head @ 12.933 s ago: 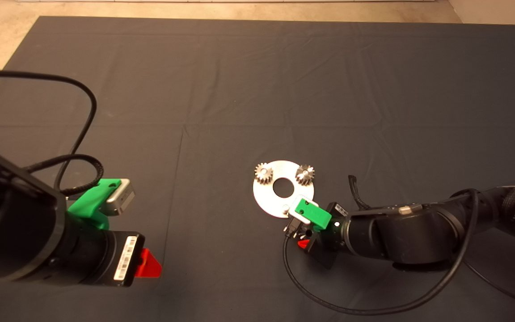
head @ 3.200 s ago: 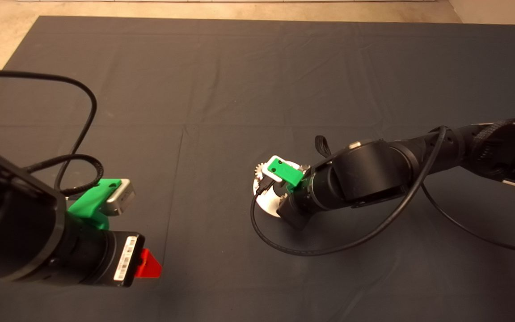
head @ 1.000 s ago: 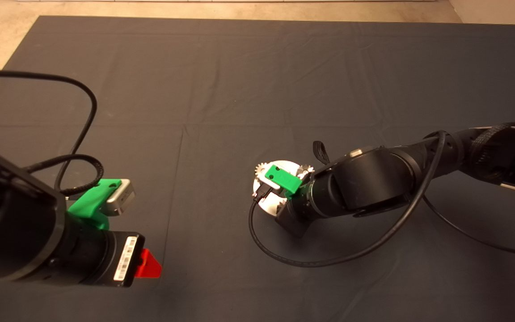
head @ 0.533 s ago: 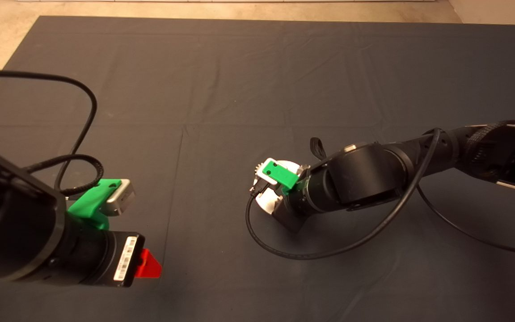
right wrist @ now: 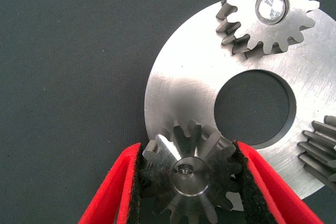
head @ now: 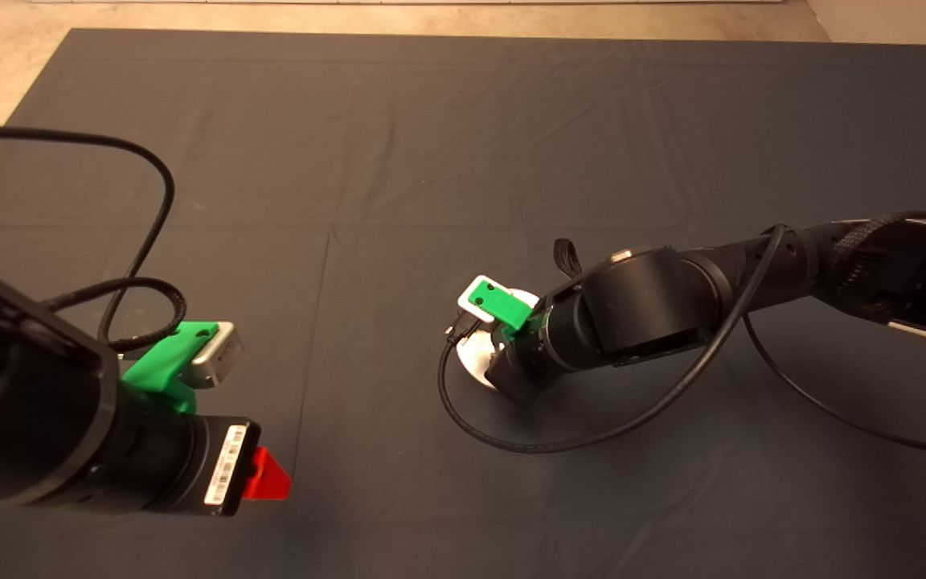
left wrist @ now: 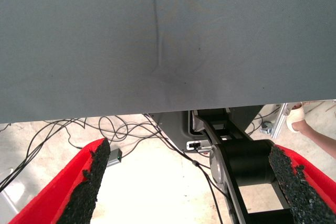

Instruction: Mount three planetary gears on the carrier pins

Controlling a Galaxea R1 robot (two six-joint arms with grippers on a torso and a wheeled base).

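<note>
Right gripper (right wrist: 188, 182) over disc (right wrist: 181, 82) rim, jaws clamped on third gear (right wrist: 189, 174), bore apparently over pin for seating. Two gears (right wrist: 270, 11) already on pins. Left gripper (left wrist: 184, 182) parked at desk edge, jaws wide.

In the head view, the right tool (head: 503, 366) and its arm cover most of the disc (head: 473, 359); no gear or pin shows there. In the right wrist view, the gear between the pads (right wrist: 191, 174) is cut off by the frame edge below the tool, and it hides the disc rim beneath. A second gear (right wrist: 321, 151), beside the tool, is cut off at the frame edge.
</note>
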